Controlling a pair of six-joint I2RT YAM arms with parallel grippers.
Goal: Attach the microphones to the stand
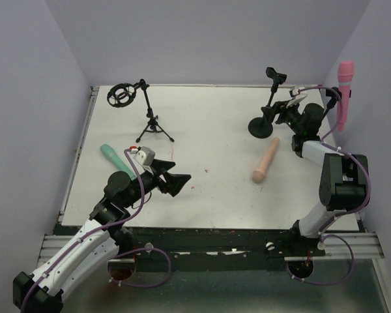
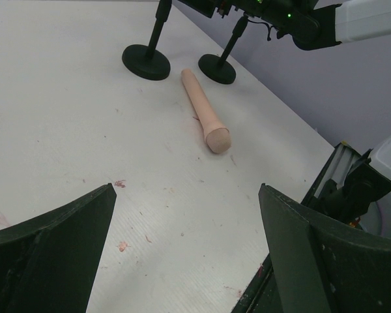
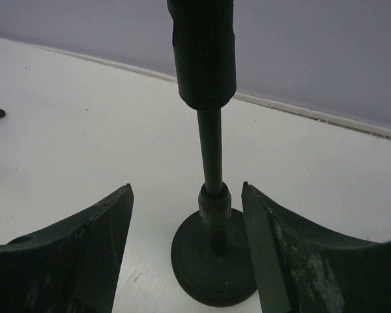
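Note:
The peach-beige microphone (image 1: 266, 160) lies flat on the table right of centre; it also shows in the left wrist view (image 2: 205, 117). The teal microphone (image 1: 116, 160) lies at the left, beside my left arm. The pink microphone (image 1: 345, 91) stands upright in a stand at the far right. A round-base stand (image 1: 260, 126) with an empty clip (image 1: 275, 76) stands at the back right. My right gripper (image 1: 274, 119) is open, its jaws either side of this stand's pole (image 3: 210, 150), not touching it. My left gripper (image 1: 173, 182) is open and empty above the table (image 2: 187, 189).
A black tripod stand (image 1: 153, 127) with a ring mount (image 1: 122, 95) stands at the back left. In the left wrist view two round stand bases (image 2: 146, 62) (image 2: 217, 68) stand beyond the peach microphone. Lilac walls close the table on three sides.

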